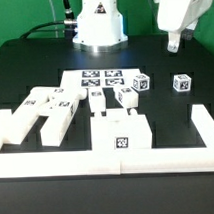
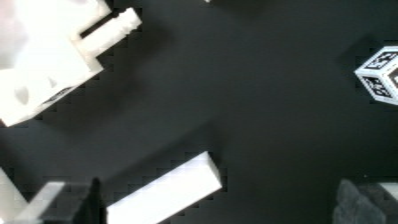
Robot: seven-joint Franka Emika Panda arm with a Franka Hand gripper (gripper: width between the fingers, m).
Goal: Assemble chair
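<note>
The chair lies in loose white tagged pieces on the black table. A square slab (image 1: pixel 121 135) sits near the front. A cluster of long leg and bar pieces (image 1: pixel 40 109) lies at the exterior view's left. Two small tagged cubes (image 1: pixel 141 82) (image 1: pixel 181 83) rest to the right of the marker board, and short pieces (image 1: pixel 125 95) lie at its front edge. My gripper (image 1: pixel 177 45) hangs high over the back right, above the right cube, open and holding nothing. In the wrist view its fingers (image 2: pixel 54 200) stand wide apart and empty, with a tagged cube (image 2: pixel 379 75) and white pieces (image 2: pixel 54 70) far below.
The marker board (image 1: pixel 86 75) lies flat in the middle in front of the robot base (image 1: pixel 98 25). A long white border rail (image 1: pixel 57 163) runs along the front and turns up at the right (image 1: pixel 205 127). A white slab edge (image 2: pixel 169 185) shows below the fingers.
</note>
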